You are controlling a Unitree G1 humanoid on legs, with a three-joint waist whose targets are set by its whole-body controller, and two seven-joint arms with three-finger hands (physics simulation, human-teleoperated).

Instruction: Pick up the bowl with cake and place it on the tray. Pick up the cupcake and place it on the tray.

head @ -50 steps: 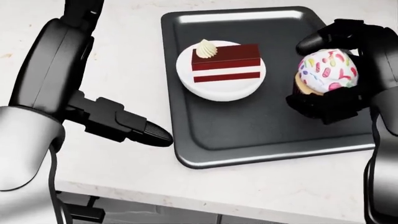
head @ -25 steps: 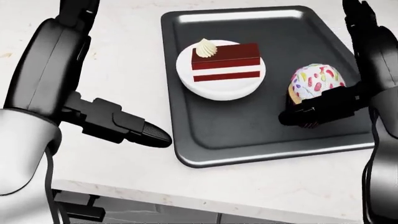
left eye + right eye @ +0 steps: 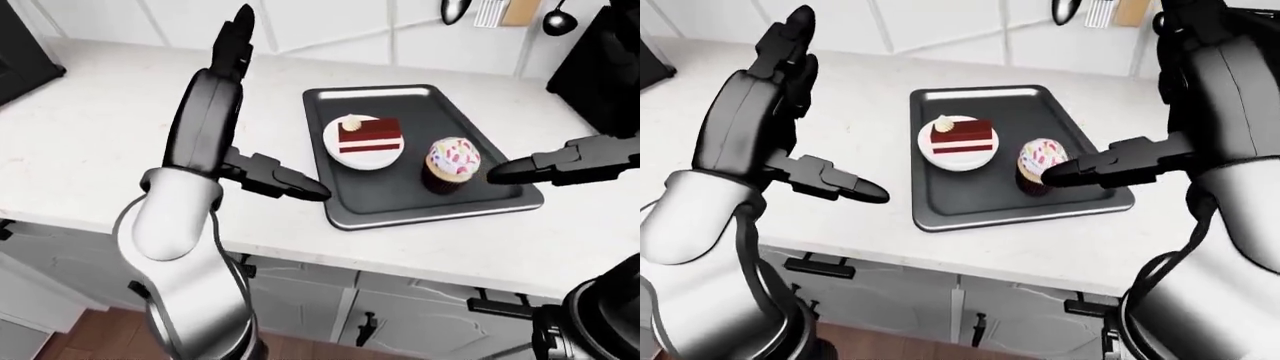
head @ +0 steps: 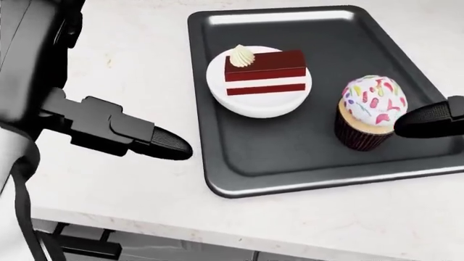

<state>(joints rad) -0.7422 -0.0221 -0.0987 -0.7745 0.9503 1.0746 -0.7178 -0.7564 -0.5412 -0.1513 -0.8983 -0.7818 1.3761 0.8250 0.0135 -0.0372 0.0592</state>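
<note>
Both items sit on the tray [image 4: 217, 136]: the bowl with cake [image 4: 259, 81] left of centre, the cupcake [image 4: 370, 112] upright toward the right side, near the near-right corner. Looks like the release step of the second placement, so the task reads as done bar clearing out.

Right hand [image 3: 1140, 90] is spread, nothing in it; one finger [image 4: 428, 120] points at the cupcake from the right, just beside it, contact unclear. Left hand [image 3: 790, 105] is also spread and empty, off the tray's left edge over the counter [image 4: 145, 32].

Next move: pull the right hand away rightward and up without brushing the cupcake. Main risk is tipping it.
</note>
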